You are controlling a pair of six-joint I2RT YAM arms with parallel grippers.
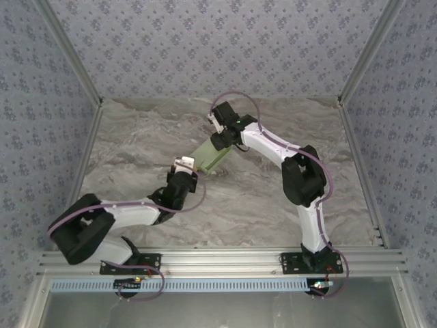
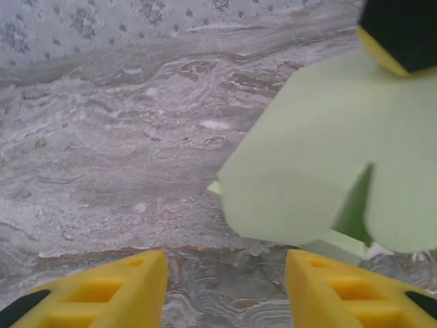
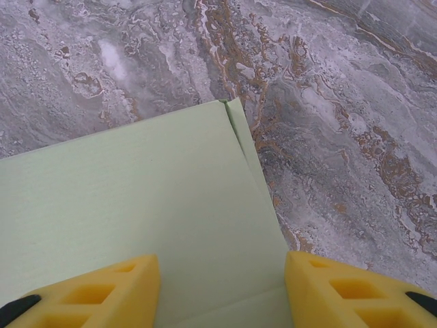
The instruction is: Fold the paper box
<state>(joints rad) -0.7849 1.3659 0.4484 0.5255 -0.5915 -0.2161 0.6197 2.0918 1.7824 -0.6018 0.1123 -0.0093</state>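
Note:
The paper box (image 1: 213, 156) is a pale green card piece lying partly folded on the marble table, between the two arms. In the left wrist view the paper box (image 2: 314, 157) shows a flat panel with a rounded flap and a notch, ahead and to the right of my left gripper (image 2: 225, 273). That gripper is open, with bare table between its yellow fingers. My right gripper (image 3: 222, 273) is open over the box's far end, its fingers (image 3: 102, 294) spread above a flat green panel (image 3: 136, 205). One right fingertip (image 2: 399, 34) rests at the card's upper edge.
The grey marble table (image 1: 273, 205) is walled by patterned panels on three sides. A metal rail (image 1: 218, 260) with both arm bases runs along the near edge. Open table lies left of the box (image 2: 102, 137) and right of it (image 3: 355, 137).

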